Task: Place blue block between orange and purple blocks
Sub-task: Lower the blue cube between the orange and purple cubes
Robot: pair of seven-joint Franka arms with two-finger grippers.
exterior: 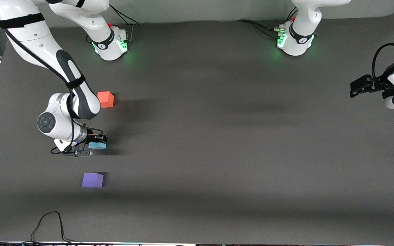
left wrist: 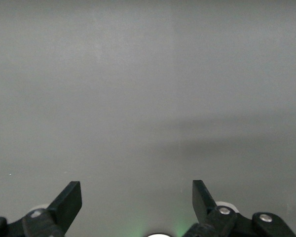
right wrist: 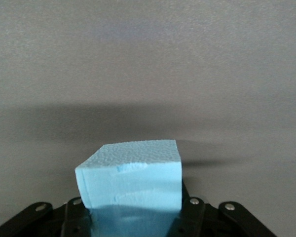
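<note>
Right gripper (exterior: 96, 142) clenched on small light sky-blue foam cube (exterior: 97, 145), low over dark grey table (exterior: 217, 136), btwn orange-red matte cube (exterior: 105, 99) & violet-purple matte cube (exterior: 93, 180). Left gripper (exterior: 355, 89) waits w/ fingers (left wrist: 69, 200) spread wide, holding nothing, at left arm's end.

A robotics lab: two arm bases (exterior: 112, 43) bolted on a matted table (exterior: 217, 136).
</note>
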